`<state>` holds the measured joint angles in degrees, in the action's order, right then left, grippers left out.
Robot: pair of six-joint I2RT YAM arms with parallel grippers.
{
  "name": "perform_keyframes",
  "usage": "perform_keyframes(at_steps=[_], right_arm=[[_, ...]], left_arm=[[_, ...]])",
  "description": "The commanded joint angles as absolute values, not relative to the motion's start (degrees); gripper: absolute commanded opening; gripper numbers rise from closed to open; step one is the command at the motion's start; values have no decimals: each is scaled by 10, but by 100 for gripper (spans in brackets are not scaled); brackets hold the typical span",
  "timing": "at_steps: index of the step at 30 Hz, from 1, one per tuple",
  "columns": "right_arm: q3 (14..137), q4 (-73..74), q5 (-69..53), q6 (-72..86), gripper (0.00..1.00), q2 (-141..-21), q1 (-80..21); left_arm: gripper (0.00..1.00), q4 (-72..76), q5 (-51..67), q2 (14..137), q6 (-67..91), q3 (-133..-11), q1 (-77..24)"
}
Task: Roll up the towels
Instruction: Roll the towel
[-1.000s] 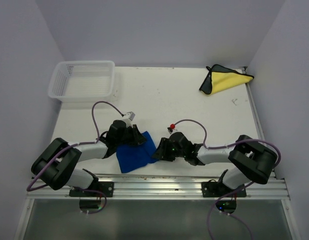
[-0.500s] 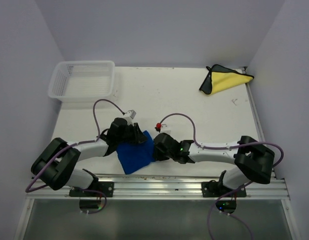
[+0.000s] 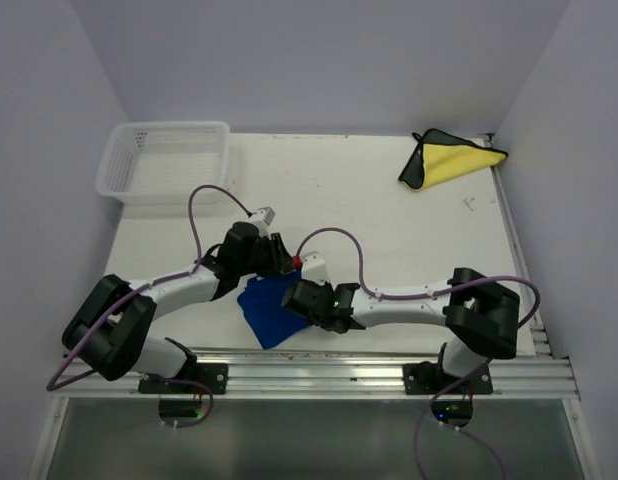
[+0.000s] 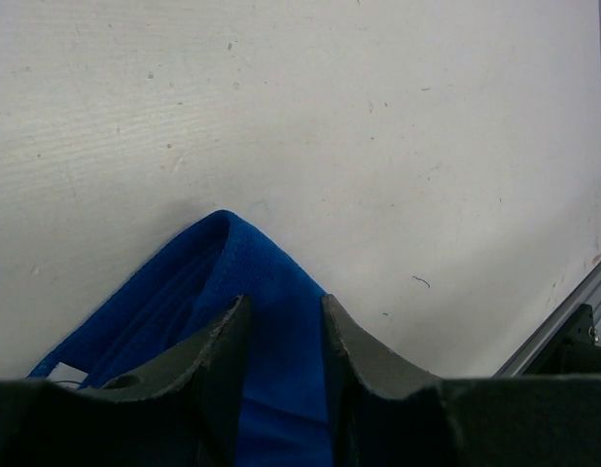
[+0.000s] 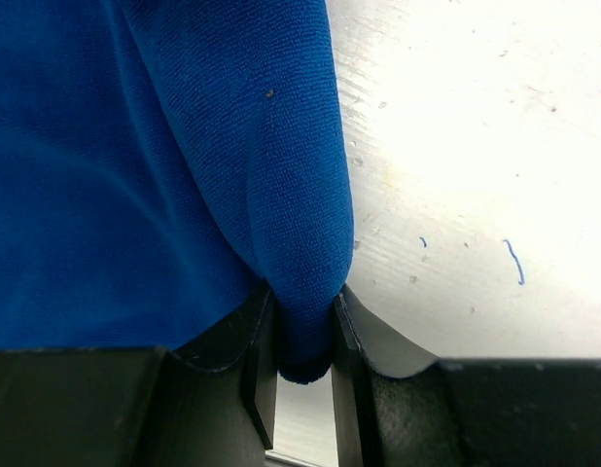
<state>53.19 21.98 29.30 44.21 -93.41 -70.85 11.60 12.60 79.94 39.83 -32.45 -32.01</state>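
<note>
The blue towel (image 3: 266,312) lies bunched near the table's front edge, between both arms. My left gripper (image 3: 273,262) is at its far corner. In the left wrist view the blue towel (image 4: 273,282) lies between the parted jaws of the left gripper (image 4: 286,302), which do not pinch it. My right gripper (image 3: 295,297) is at the towel's right side. In the right wrist view the right gripper (image 5: 302,304) is shut on a thick fold of the blue towel (image 5: 135,165). The yellow towel (image 3: 451,160), dark-edged, lies folded at the far right corner.
A white mesh basket (image 3: 169,128) stands at the far left. A metal rail (image 3: 319,365) runs along the near edge, just in front of the blue towel. Purple walls enclose the table on three sides.
My right gripper has turned at the blue towel and shut on a fold of it. The left jaws have widened and shifted slightly away. The towel has bunched up narrower.
</note>
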Motion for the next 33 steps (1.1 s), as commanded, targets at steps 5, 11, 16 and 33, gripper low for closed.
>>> perform_keyframes(at_steps=[5, 11, 16, 33], right_arm=[[636, 346, 425, 419, 10, -1024, -787], [716, 435, 499, 433, 9, -1092, -833], [788, 518, 533, 449, 9, -1157, -851], [950, 676, 566, 461, 12, -1287, -860]], left_arm=[[39, 102, 127, 777, 396, -346, -318], [40, 97, 141, 770, 398, -347, -317], [40, 97, 155, 748, 403, -339, -318], [39, 143, 205, 701, 446, -253, -338]])
